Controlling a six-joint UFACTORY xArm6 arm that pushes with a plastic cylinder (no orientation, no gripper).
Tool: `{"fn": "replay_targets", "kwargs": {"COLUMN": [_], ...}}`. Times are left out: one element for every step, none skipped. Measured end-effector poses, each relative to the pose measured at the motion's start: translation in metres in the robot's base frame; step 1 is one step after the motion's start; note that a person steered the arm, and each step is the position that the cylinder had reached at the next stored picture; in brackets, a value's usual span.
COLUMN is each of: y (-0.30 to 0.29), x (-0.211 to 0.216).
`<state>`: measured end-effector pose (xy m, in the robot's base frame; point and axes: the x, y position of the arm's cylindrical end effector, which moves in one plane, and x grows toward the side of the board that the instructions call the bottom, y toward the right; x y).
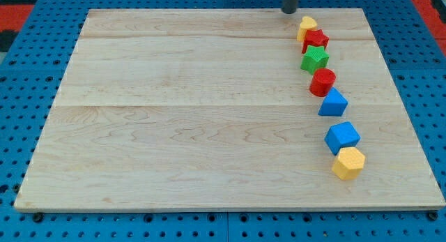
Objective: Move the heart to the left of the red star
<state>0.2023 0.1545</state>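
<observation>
A yellow heart point(306, 24) lies at the top of a column of blocks near the board's right side. It touches the red star point(316, 40) just below it. My tip point(289, 12) is at the board's top edge, a little to the left of and above the yellow heart, apart from it. The rod runs up out of the view's top.
Below the red star the column continues downward: a green star point(314, 59), a round red block point(323, 81), a blue triangle point(333, 102), a blue cube point(342, 137) and a yellow hexagon point(348, 162). The wooden board point(181, 116) rests on a blue pegboard.
</observation>
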Motion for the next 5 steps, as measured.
{"fn": "replay_targets", "kwargs": {"y": [0.035,-0.022,-0.016,-0.001,-0.006], "x": [0.033,0.064,0.056,0.053,0.146]}}
